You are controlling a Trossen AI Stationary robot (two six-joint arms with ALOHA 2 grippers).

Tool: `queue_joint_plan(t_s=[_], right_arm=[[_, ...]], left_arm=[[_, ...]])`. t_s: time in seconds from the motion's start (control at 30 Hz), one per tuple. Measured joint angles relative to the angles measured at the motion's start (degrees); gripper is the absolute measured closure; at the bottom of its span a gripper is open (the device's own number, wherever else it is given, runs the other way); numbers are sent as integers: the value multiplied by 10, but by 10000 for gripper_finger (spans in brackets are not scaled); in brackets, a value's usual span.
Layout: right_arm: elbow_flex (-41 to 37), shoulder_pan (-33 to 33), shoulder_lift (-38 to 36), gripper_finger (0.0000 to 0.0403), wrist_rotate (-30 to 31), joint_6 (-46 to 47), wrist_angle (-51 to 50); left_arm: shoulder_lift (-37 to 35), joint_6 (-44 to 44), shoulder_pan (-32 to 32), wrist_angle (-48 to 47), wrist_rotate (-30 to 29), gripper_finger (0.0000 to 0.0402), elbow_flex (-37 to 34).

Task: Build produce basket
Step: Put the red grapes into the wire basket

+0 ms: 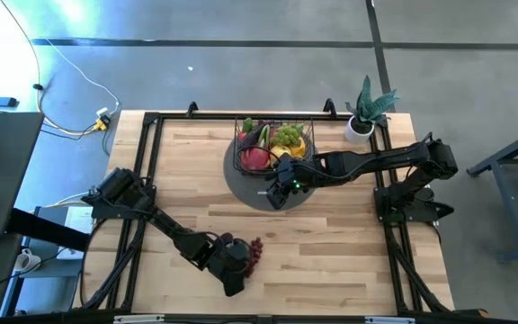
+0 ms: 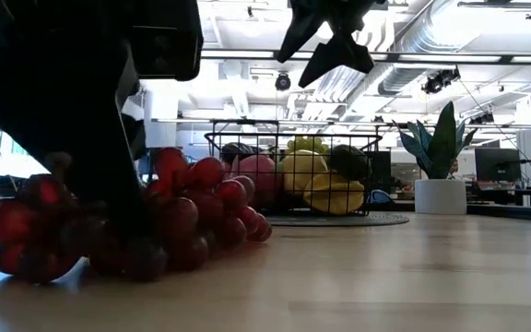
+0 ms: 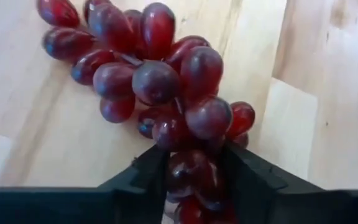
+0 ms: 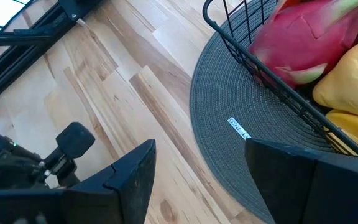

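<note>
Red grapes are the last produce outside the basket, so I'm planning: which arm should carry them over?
Left. Its pincer is around the red grapes on the table; the right pincer hangs open beside the basket.

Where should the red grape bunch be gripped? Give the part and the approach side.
Judging by the left wrist view, grip the red grapes at the narrow end of the bunch, coming down from above with a finger on either side. The bunch lies flat on the table and tapers there, so the left gripper already straddles a few grapes rather than its wide middle.
</note>
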Motion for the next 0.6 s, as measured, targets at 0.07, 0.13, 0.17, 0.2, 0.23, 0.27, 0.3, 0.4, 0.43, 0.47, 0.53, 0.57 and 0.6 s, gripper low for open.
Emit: queue_joint_plan(t_s=[0.07, 0.13, 0.17, 0.2, 0.23, 0.27, 0.3, 0.4, 0.43, 0.47, 0.53, 0.57, 0.6], right_arm=[[0, 0, 0, 174, -5, -2, 0], [0, 0, 0, 174, -16, -7, 0], [0, 0, 0, 174, -22, -12, 0], [0, 0, 0, 174, -29, -16, 1], [0, 0, 0, 174, -34, -20, 2], [0, 0, 0, 174, -41, -25, 2], [0, 0, 0, 174, -50, -32, 2], [0, 1, 0, 174, -66, -45, 4], [0, 2, 0, 174, -70, -46, 4], [0, 2, 0, 174, -73, -48, 5], [0, 3, 0, 174, -73, -47, 6], [0, 3, 0, 174, -73, -46, 6], [0, 3, 0, 174, -73, -46, 7]], left_arm=[[-11, 18, 6, -14, 7, 284, -1], [-21, 34, 13, -20, 7, 298, 0], [-26, 44, 16, -31, 6, 305, 0], [-31, 54, 20, -42, 7, 311, -1], [-37, 63, 25, -47, 8, 317, -1], [-42, 71, 30, -50, 10, 322, 0], [-49, 80, 36, -61, 11, 328, 0], [-68, 106, 51, -81, 12, 345, 0], [-76, 115, 55, -91, 12, 351, 0], [-84, 126, 60, -101, 13, 357, 0], [-96, 148, 70, -99, 27, 368, 1], [-102, 159, 73, -105, 32, 374, 1], [-106, 172, 77, -109, 38, 380, 0]])
